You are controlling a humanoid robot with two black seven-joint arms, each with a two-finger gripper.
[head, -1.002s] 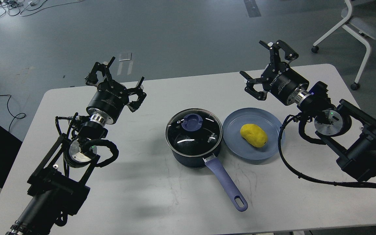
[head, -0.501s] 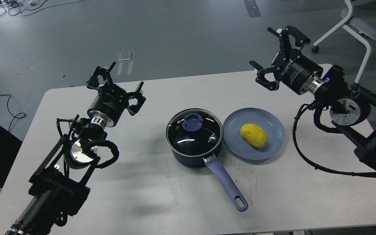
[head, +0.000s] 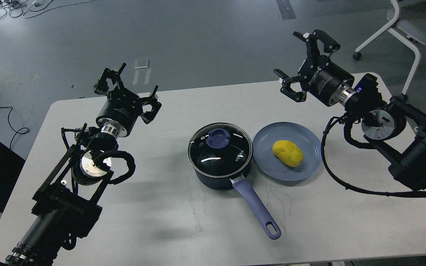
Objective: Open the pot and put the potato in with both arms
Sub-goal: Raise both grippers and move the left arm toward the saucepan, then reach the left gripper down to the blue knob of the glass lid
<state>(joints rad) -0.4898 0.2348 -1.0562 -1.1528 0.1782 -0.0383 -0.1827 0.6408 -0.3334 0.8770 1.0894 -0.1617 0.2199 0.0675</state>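
A dark blue pot (head: 220,176) stands at the table's middle with a glass lid (head: 219,149) on it, a blue knob (head: 217,139) on top and a lavender handle (head: 256,208) pointing toward me. A yellow potato (head: 287,153) lies on a blue plate (head: 266,143) just right of the pot. My left gripper (head: 127,84) is open and empty, raised to the left of the pot. My right gripper (head: 301,61) is open and empty, raised above the table behind the plate.
The white table (head: 183,221) carries only the pot and plate. A white chair (head: 401,29) stands on the floor at the back right. Cables lie on the grey floor at the far left.
My right gripper rose a little and shifted slightly right, then came back left. My left gripper shifted slightly left. Pot, lid and potato have not moved.
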